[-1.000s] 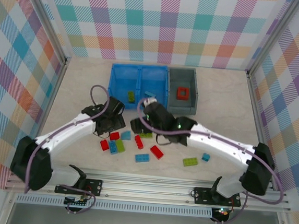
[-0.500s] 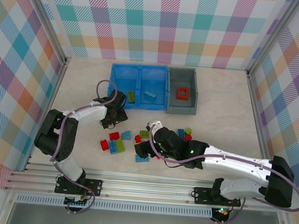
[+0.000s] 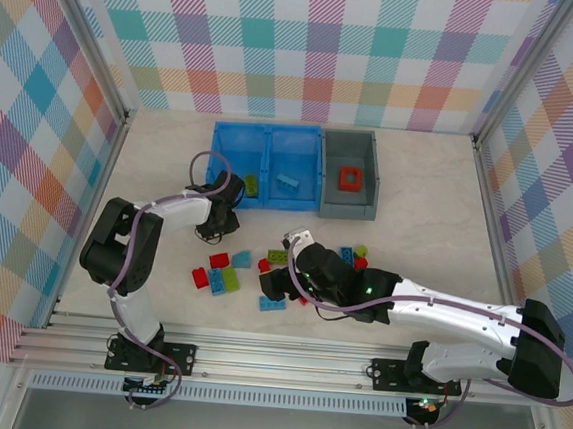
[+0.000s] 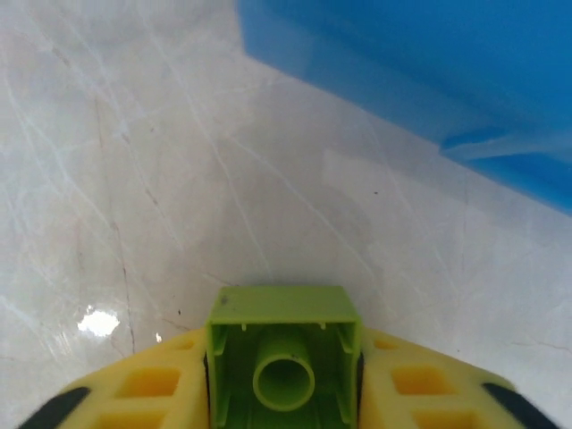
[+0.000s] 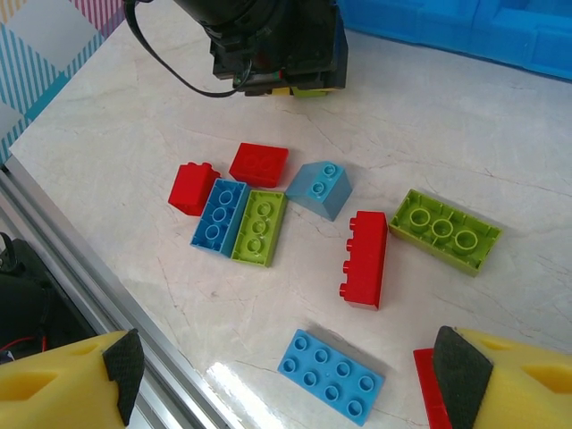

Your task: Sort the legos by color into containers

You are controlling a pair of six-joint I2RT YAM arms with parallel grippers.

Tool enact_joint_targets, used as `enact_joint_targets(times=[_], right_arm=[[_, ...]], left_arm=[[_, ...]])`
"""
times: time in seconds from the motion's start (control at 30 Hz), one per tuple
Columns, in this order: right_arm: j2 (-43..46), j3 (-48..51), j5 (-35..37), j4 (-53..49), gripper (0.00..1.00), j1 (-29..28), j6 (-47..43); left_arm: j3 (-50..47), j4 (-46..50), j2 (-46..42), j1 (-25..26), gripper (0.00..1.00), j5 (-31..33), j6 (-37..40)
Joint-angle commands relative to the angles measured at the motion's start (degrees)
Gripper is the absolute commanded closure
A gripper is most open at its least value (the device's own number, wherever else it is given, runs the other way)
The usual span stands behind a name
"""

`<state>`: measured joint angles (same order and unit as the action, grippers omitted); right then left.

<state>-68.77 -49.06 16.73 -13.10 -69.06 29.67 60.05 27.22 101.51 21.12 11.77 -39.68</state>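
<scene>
The left end effector [image 4: 284, 398] is gripping a lime green brick [image 4: 283, 344]; the right end effector [image 5: 290, 368] is hovering open.

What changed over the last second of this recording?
The left arm has folded in, and the left gripper, near the blue bin, has closed on a lime green brick. The right gripper, open, has drawn back from beside the bin to above the loose bricks. Unchanged: the green brick in the blue bin and the red frame in the grey bin.
</scene>
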Motion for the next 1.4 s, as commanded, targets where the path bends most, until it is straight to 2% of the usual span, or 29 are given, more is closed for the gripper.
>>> enact_joint_targets(times=[0.0, 0.13, 0.27, 0.43, 0.7, 0.77, 0.9, 0.97, 1.07, 1.2, 1.37], right_arm=[[0.6, 0.2, 1.3, -0.2, 0.15, -0.3, 1.2], [1.3, 0.2, 3.3, -0.6, 0.15, -0.3, 1.7], [1.8, -0.5, 8.0, -1.9, 0.15, 0.8, 4.8], [1.7, -2.2, 12.2, -2.8, 0.16, 3.2, 8.3], [5.3, -1.8, 14.0, -5.2, 0.16, 4.6, 9.8], [6.1, -0.9, 14.5, -6.5, 0.16, 4.8, 10.5], [8.0, 0.0, 18.4, -14.3, 0.16, 6.1, 15.9], [8.5, 0.0, 19.0, -20.1, 0.17, 8.1, 19.2], [8.3, 0.7, 17.6, -27.9, 0.17, 12.9, 24.0], [7.3, 2.2, 10.0, -32.7, 0.19, 21.7, 26.5], [3.7, 3.6, -2.6, -28.4, 0.23, 33.3, 27.2]], left_arm=[[-0.3, -0.4, -2.7, -0.5, 0.84, 1.1, 0.0], [0.5, 4.2, -10.7, 2.4, 0.85, 2.6, 0.2], [6.6, 8.8, -12.5, 3.4, 0.84, 2.6, 2.3], [19.4, 12.7, -4.3, 2.5, 0.83, 3.8, 7.1], [34.7, 17.1, 11.6, -1.0, 0.81, 3.4, 9.7], [36.4, 17.6, 14.0, -1.7, 0.78, 3.1, 10.0], [37.7, 18.2, 15.7, -2.0, 0.55, 2.4, 10.6], [37.0, 17.8, 14.3, -1.7, 0.49, 2.0, 10.6], [36.0, 17.1, 11.1, -1.4, 0.44, 1.3, 10.4], [34.9, 16.5, 6.4, -0.2, 0.41, 0.2, 9.9], [27.3, 10.3, -4.8, 4.9, 0.41, -2.0, 10.5]])
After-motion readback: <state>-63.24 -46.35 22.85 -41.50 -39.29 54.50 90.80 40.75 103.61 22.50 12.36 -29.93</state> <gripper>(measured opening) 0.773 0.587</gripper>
